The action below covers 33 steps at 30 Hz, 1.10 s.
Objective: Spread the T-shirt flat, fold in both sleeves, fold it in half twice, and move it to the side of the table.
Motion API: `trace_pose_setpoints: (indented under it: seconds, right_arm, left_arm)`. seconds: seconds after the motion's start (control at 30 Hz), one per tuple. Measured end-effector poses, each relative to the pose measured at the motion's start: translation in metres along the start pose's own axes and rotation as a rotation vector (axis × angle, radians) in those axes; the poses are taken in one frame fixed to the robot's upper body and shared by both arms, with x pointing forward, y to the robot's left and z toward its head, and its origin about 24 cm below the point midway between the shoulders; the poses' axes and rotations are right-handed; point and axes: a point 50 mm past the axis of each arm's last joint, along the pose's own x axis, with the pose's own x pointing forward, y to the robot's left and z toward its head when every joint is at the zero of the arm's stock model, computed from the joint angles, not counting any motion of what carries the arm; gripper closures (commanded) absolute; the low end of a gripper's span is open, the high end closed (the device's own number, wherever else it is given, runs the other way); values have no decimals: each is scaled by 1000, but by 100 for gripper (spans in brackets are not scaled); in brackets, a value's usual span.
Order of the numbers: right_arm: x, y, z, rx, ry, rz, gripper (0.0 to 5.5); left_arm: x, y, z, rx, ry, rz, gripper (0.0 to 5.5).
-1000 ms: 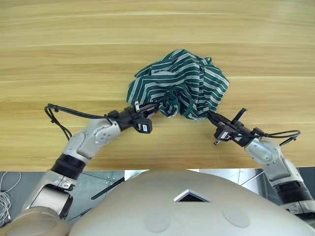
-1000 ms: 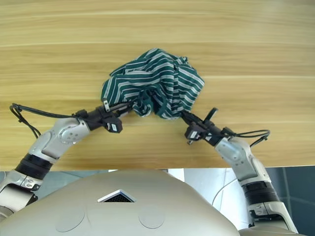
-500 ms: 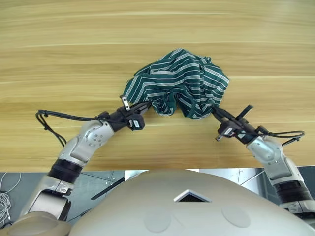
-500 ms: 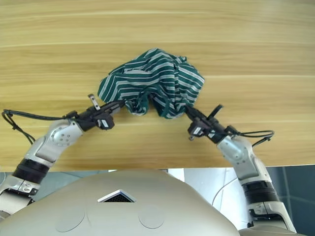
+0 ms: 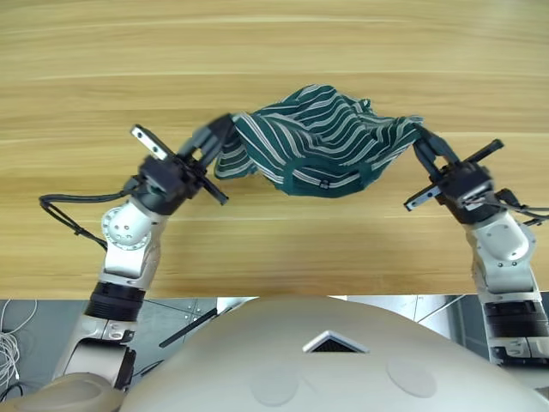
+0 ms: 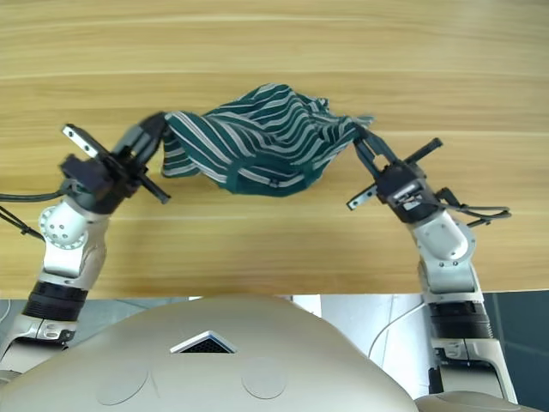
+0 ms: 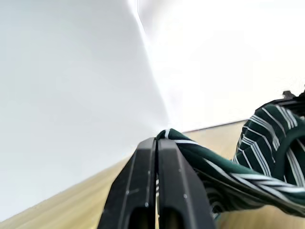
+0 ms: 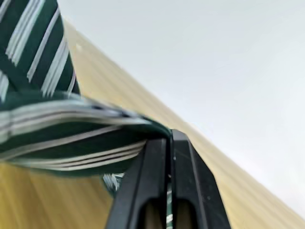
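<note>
- Presently, T-shirt [image 5: 317, 150]: green with white stripes, bunched, slung between the two hands above the middle of the tabletop [image 5: 274, 51]. Its lowest fold, a dark band, sags toward the wood; whether it touches cannot be told.
- Left hand [image 5: 221, 133]: fingers pressed together on a twisted edge of cloth at the shirt's left end. It is raised and set outward, seemingly so the fabric draws taut rather than lies in a heap.
- Right hand [image 5: 425, 144]: fingers likewise closed on a pinch of striped fabric at the right end. It sits at about the same height as its partner, so the span hangs level.
- Purpose, as judged: two grips well apart on opposite ends suit the opening step, spreading the garment flat. The sleeve folds and both halvings are not yet done.
- Caution, as judged: the cloth gathers into ropes at each grip, so which parts are held (shoulders, hem or sleeves) cannot be told. Laying it down may leave wrinkles.
</note>
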Motion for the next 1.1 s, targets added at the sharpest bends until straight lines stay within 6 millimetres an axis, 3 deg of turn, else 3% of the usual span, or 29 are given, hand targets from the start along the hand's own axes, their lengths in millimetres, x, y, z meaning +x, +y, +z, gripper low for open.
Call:
trace_pose_setpoints:
  seconds: [0.13, 0.23, 0.3, 0.4, 0.5, 0.6, 0.7, 0.8, 0.9, 0.93, 1.0, 1.07, 1.1]
  right_arm:
    - [4, -13, 34, 108, -220, -17, 550]
    - [11, -21, 46, 167, -315, -3, 550]
    - [25, -30, 45, 150, -333, -8, 550]
    - [56, -50, 18, 112, -244, -130, 550]
    - [101, -80, -14, 46, -113, -311, 550]
    - [144, -102, -27, -17, -11, -430, 550]
    - [183, -122, -27, -44, 99, -547, 550]
    - [218, -145, -6, -100, 158, -707, 550]
    - [243, -173, 45, -187, 66, -940, 550]
    - [251, -182, 70, -195, -14, -969, 550]
    - [261, -186, 99, -215, -132, -921, 550]
    - [258, -176, 84, -254, -140, -805, 550]
    - [250, -166, 60, -278, -98, -734, 550]
  left_arm:
    - [-8, 1, 13, -48, -79, -41, 548]
    - [-10, 8, 20, -61, -136, -46, 548]
    - [-8, 17, 22, -62, -176, -23, 548]
    - [5, 50, 2, -50, -149, 116, 548]
    - [39, 100, -24, -3, -77, 306, 548]
    - [84, 130, -31, 85, -11, 402, 548]
    - [133, 154, -27, 141, 71, 510, 548]
    - [183, 174, -3, 229, 126, 646, 548]
    - [226, 195, 53, 279, 15, 801, 548]
    - [237, 200, 75, 248, -39, 819, 548]
    - [245, 202, 87, 209, -62, 759, 548]
    - [231, 198, 57, 236, 31, 688, 548]
    - [214, 194, 31, 254, 110, 653, 548]
